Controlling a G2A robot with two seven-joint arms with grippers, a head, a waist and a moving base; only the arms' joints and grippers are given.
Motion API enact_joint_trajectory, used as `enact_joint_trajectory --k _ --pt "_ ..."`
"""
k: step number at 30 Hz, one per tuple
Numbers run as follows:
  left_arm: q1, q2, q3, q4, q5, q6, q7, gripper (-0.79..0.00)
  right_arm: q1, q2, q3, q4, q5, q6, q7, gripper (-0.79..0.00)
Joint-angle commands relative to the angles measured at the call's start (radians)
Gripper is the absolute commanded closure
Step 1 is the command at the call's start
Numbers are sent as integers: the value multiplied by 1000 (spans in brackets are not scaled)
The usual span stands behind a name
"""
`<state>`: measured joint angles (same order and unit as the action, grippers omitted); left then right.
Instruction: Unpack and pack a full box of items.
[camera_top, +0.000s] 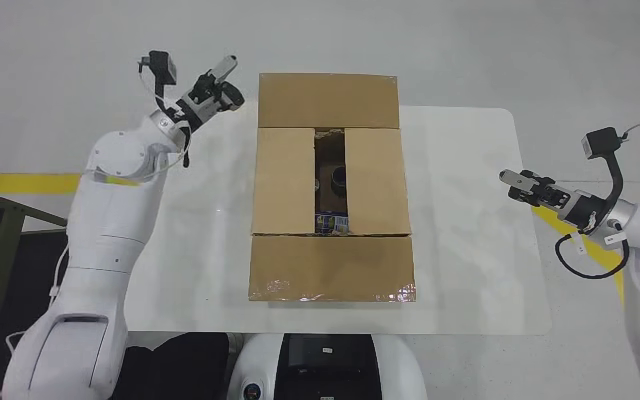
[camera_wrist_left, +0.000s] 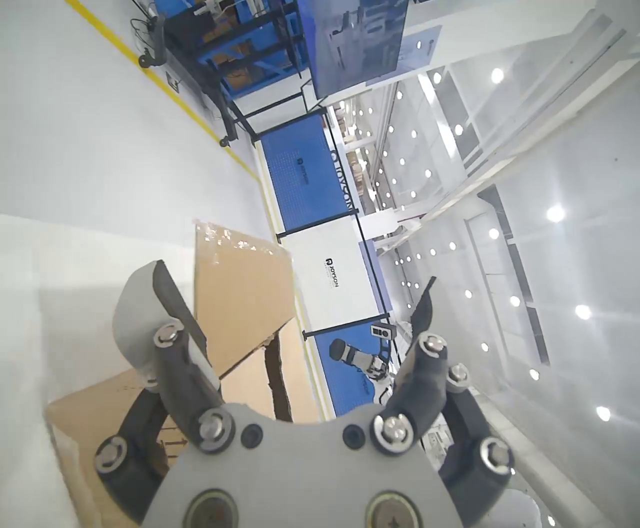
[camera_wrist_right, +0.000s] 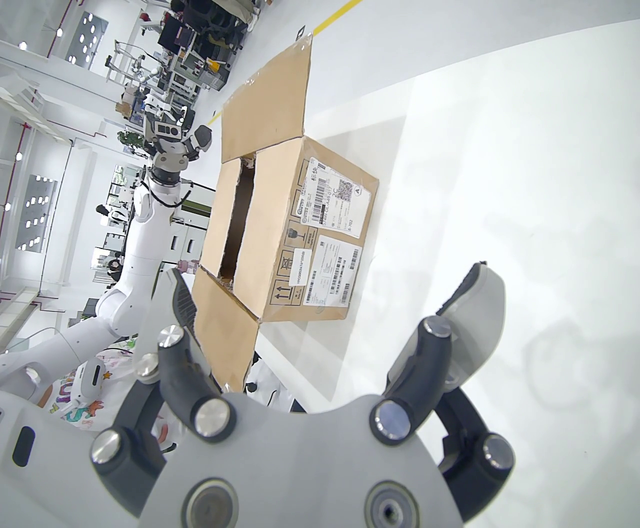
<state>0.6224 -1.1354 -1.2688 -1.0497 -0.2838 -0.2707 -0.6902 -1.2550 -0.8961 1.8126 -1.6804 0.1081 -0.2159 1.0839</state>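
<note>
Centrally, box (camera_top: 283, 180), flaps (camera_top: 376, 180) ajar.

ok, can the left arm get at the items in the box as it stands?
Probably not. The box has its inner flaps nearly shut over the items, only narrowly apart; the open left gripper looks wider than that.

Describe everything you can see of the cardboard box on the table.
The cardboard box is plain brown corrugated board, standing upright at the middle of the white table. Its far and near outer flaps lie spread outward; clear tape scraps cling to the near one's edge. The two inner flaps are folded down, leaving a narrow gap through which dark items show, too hidden to name. White printed labels cover one side wall. Only the table touches it.
</note>
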Motion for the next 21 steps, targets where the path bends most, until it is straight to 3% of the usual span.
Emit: enact_joint_trajectory --k 1,11,21 --pt "-15 -5 15 34 10 -2 15 -785 0 0 0 0 0 0 0 -785" --pt "-113 -52 131 194 31 4 66 -785 0 0 0 0 0 0 0 -785" --pt "-156 -93 189 251 -39 -29 33 -785 0 0 0 0 0 0 0 -785"
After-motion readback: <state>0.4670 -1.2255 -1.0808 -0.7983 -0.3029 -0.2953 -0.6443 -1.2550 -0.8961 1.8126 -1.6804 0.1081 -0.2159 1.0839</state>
